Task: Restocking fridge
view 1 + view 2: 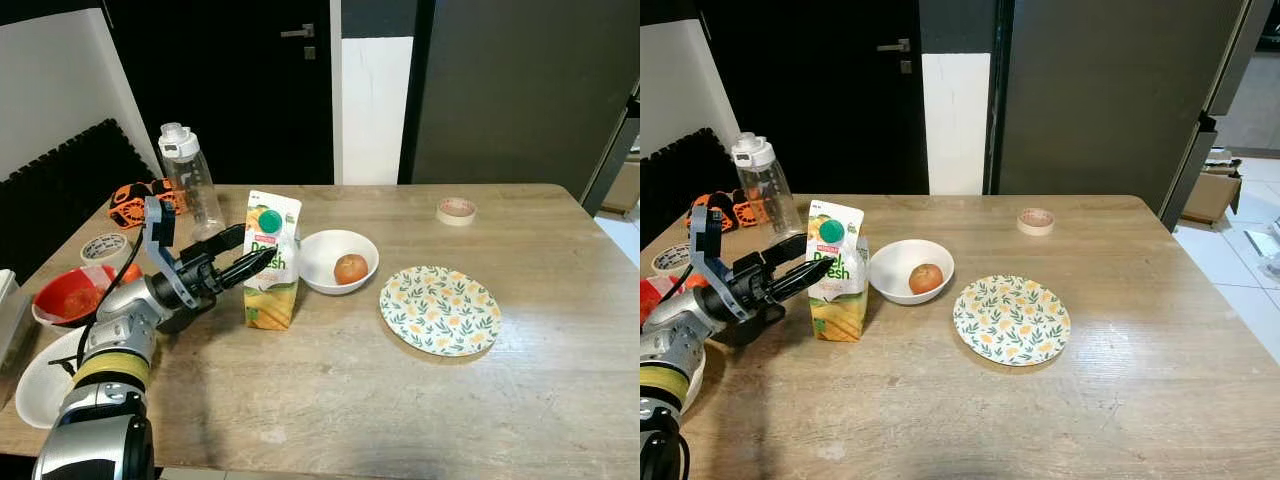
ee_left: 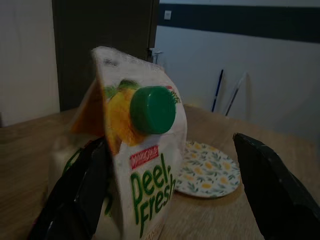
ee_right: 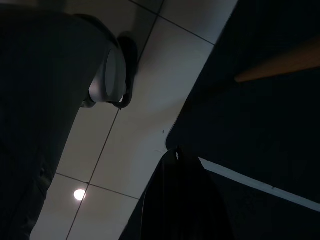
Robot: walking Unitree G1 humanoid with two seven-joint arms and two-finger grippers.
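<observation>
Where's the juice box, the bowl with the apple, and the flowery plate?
juice carton (image 1: 272, 290), left eye view, on its printed front.
white bowl (image 1: 322, 262), left eye view, on its bare inner wall.
flowery plate (image 1: 440, 310), left eye view, on its middle.

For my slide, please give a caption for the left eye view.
Left gripper, fingers open, reaches the green-capped juice carton on the wooden table.

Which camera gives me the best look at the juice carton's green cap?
The left wrist view: the green cap faces it close up, between the open left gripper fingers. Both eye views show the cap small, high on the juice carton.
</observation>
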